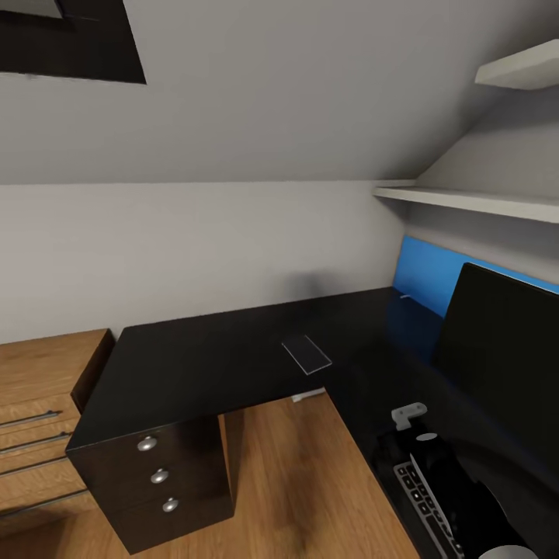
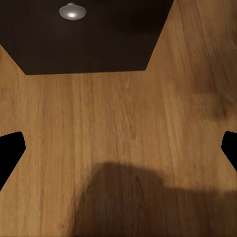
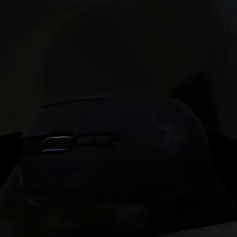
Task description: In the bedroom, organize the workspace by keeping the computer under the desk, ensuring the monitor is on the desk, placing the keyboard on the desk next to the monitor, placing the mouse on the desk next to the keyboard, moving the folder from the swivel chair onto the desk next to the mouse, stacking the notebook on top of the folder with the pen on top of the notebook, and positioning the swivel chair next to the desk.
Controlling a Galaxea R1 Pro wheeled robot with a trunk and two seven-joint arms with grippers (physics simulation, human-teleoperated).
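Note:
The black L-shaped desk (image 1: 210, 357) fills the middle of the head view. A thin dark notebook (image 1: 307, 354) lies flat near its inner corner. A slim light stick (image 1: 308, 396), perhaps the pen, shows just past the desk edge below it. The monitor (image 1: 497, 341) stands at the right, and the keyboard (image 1: 423, 501) lies in front of it. My right gripper (image 1: 421, 444) hovers over the keyboard's far end. In the dark right wrist view its fingers sit spread, open, around the mouse (image 3: 118, 153). My left gripper (image 2: 118, 153) hangs open over the wood floor. Folder, swivel chair and computer are out of view.
The desk's drawer unit (image 1: 159, 481) with round silver knobs stands at the lower left, and one knob (image 2: 72, 11) shows in the left wrist view. A wooden dresser (image 1: 43, 404) adjoins it. A blue panel (image 1: 423, 272) lines the wall behind the monitor, with shelves (image 1: 473, 200) above.

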